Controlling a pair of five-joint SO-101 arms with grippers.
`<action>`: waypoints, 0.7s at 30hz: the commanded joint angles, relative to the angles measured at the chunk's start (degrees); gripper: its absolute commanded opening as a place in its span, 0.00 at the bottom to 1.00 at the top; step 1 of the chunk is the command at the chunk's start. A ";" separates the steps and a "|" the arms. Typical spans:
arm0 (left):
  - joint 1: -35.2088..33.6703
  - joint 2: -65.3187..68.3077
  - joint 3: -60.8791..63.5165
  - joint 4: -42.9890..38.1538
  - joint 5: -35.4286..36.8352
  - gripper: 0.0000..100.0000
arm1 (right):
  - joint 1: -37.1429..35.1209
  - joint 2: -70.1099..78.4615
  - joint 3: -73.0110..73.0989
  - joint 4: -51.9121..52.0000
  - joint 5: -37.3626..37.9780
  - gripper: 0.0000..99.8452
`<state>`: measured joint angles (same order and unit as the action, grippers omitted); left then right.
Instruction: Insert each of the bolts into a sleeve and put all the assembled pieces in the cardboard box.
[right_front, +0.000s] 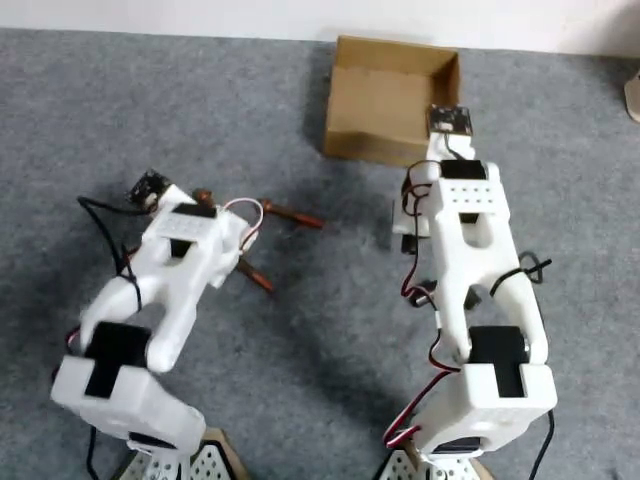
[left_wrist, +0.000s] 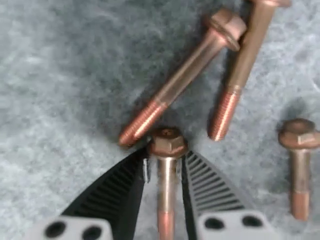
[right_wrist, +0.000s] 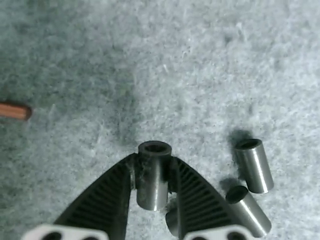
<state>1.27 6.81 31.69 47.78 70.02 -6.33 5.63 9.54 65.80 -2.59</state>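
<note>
While my left hand (left_wrist: 165, 159) closes on a bolt (left_wrist: 166, 182) lengthwise, head outward, my right hand (right_wrist: 154, 162) pinches a sleeve (right_wrist: 152, 186) likewise, bore outward, so I must align their axes.

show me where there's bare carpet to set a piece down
Bare carpet runs between left arm and right arm, and left of the box. Crowded: loose bolts by the left gripper, loose sleeves beside the right gripper.

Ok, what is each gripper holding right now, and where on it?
Left gripper: nothing yet, closing on a bolt's shank just under its head. Right gripper: a sleeve, clamped across its side wall.
</note>
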 joint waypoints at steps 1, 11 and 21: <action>-0.92 3.12 -5.58 3.78 0.18 0.10 | -0.57 -3.65 -0.31 -0.66 -0.18 0.00; -0.92 4.18 -7.08 4.75 0.53 0.08 | -0.48 -4.09 -0.22 -0.31 -0.53 0.00; -0.84 3.21 -7.25 7.74 0.18 0.00 | -3.82 -23.96 13.76 -4.79 -0.18 0.00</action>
<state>1.27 10.95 25.63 53.32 69.93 -8.18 -9.23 20.26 63.87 -2.59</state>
